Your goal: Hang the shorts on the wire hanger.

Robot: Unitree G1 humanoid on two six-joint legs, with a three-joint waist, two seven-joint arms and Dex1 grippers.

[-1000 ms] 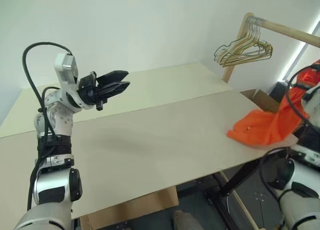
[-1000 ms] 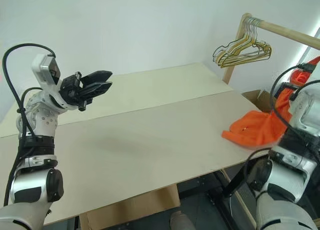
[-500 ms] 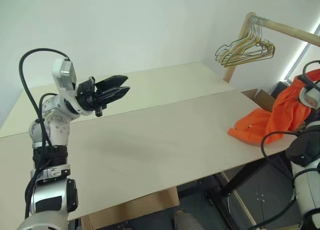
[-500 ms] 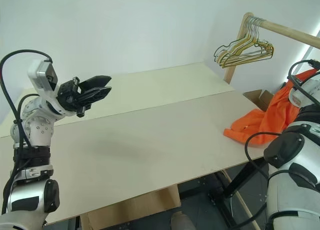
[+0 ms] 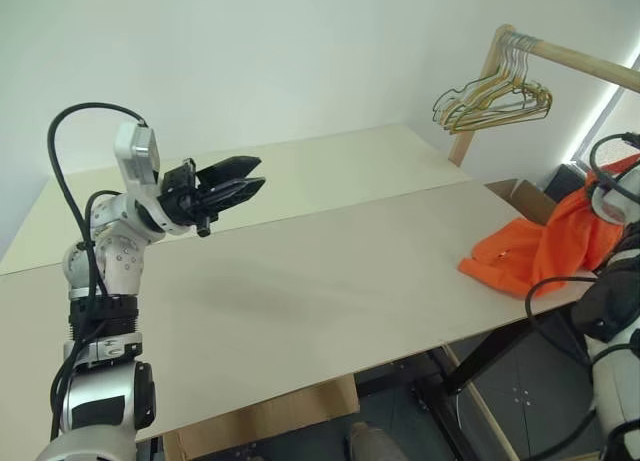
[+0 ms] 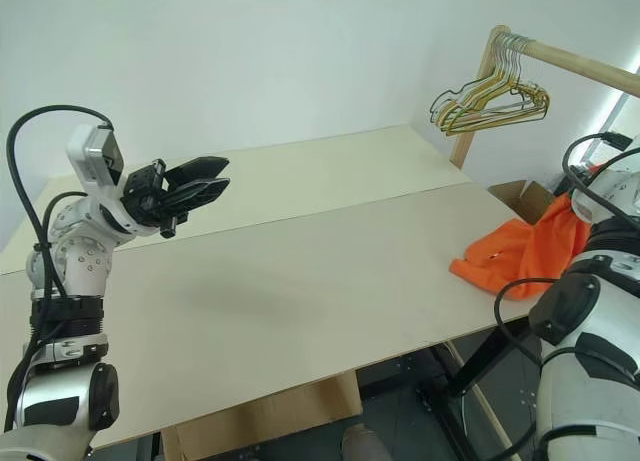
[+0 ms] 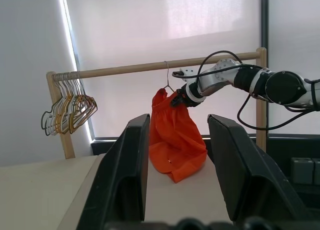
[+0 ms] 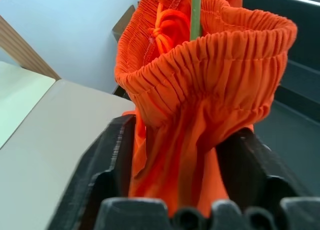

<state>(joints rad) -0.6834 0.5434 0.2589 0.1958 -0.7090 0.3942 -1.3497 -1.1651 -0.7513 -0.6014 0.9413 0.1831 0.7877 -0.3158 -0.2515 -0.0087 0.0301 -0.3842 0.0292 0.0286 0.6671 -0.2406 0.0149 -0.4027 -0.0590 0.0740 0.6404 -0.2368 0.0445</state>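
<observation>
Shorts (image 7: 175, 140) hung from wire hanger (image 7: 168, 79) on rail, hem on worktop (image 5: 300, 281) | right gripper (image 7: 176, 101) jaws spread around waistband (releasing, likely) | next: withdraw clear | left gripper (image 5: 238, 179) half-open, empty

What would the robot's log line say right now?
shorts: on wire hanger at rail, hem on table | right fingers: open around shorts | left fingers: open, empty

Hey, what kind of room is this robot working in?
Probably a robot test space staged as a laundry corner: a wooden clothes rail with a bunch of wire hangers, a long pale table, and bright orange fabric shorts hanging from the rail.
</observation>
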